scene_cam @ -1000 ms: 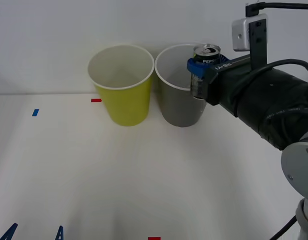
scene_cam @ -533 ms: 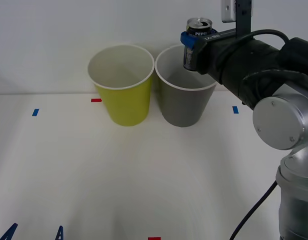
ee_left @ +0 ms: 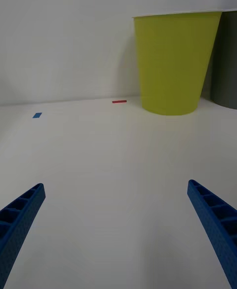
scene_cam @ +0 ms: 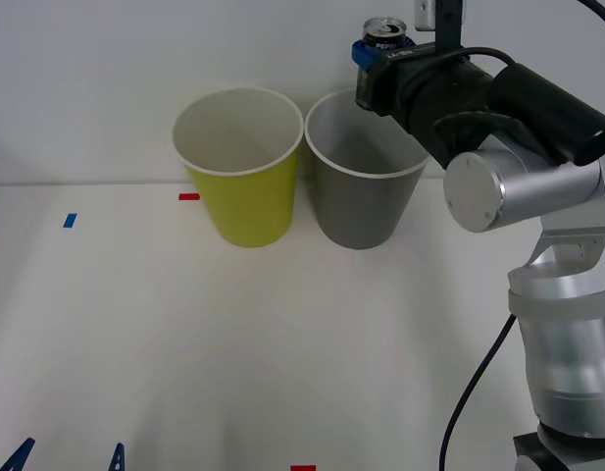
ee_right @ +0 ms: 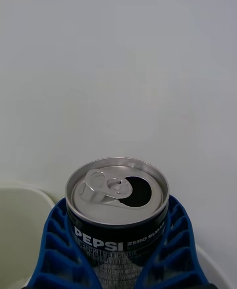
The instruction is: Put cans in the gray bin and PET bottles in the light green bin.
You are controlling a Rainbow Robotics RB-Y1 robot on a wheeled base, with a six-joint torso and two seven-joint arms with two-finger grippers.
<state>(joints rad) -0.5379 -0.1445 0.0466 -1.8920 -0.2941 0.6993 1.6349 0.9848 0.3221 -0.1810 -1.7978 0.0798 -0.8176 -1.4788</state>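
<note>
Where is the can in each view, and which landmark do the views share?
Front view: the can is top right, upright in the right hand, above the gray bin.
Right wrist view: bottom centre, between blue fingers.
Left wrist view: not in it.
Shared landmark: the gray bin.

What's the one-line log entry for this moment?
right gripper: shut on can | above gray bin | light green bin: empty | left gripper: open, idle

Can (ee_right: 117, 220): black label, white lettering, silver top. Right hand (ee_right: 118, 264) fingers (ee_right: 54, 254): blue, ribbed. Below it, gray bin (scene_cam: 363, 201), white rim. Beside that, yellow-green bin (scene_cam: 241, 182), white inside. Bench (scene_cam: 233, 343): white.
</note>
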